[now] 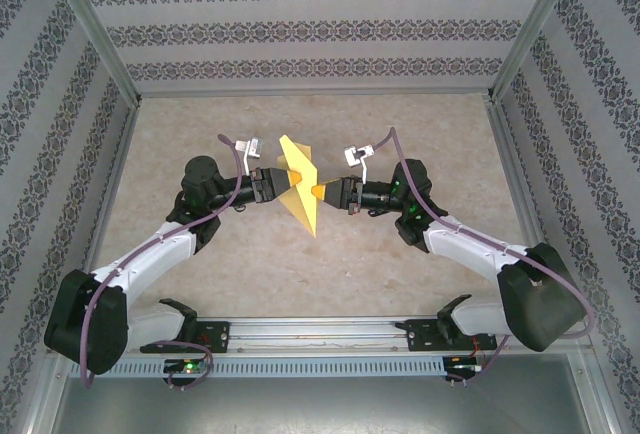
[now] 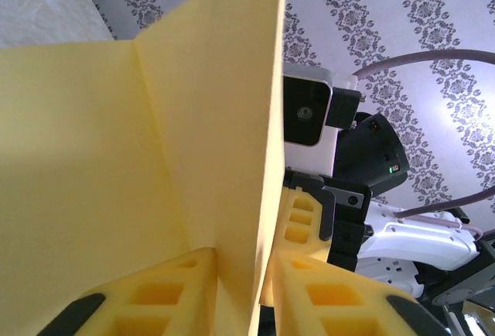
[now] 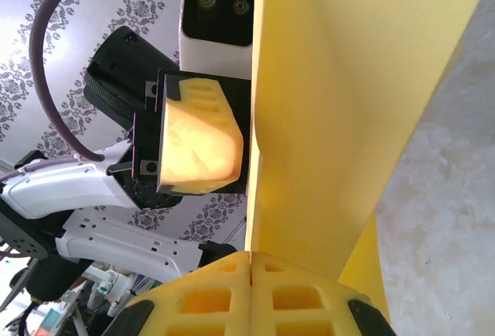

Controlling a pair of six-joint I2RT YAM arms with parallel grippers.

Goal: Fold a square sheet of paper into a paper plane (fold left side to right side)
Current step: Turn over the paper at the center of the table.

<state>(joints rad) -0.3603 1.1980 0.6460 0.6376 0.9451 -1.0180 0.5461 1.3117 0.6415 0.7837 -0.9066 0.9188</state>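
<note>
The square sheet of paper [image 1: 300,192] is yellow, creased into a pointed shape, and held upright in mid-air above the table's middle. My right gripper [image 1: 322,192] comes at it from the right. In the right wrist view that gripper [image 3: 251,257] is shut, and the paper [image 3: 332,80] rises from the seam between its pads. My left gripper [image 1: 278,186] meets the sheet from the left. In the left wrist view, its jaws [image 2: 244,255] stand narrowly apart around a flap of the paper [image 2: 116,158]. One pad touches the flap and a thin gap shows at the other.
The beige table [image 1: 200,254] lies below the paper. Patterned walls with metal frame posts [image 1: 100,44] close in the back and sides. The arm bases and a rail [image 1: 320,332] run along the near edge.
</note>
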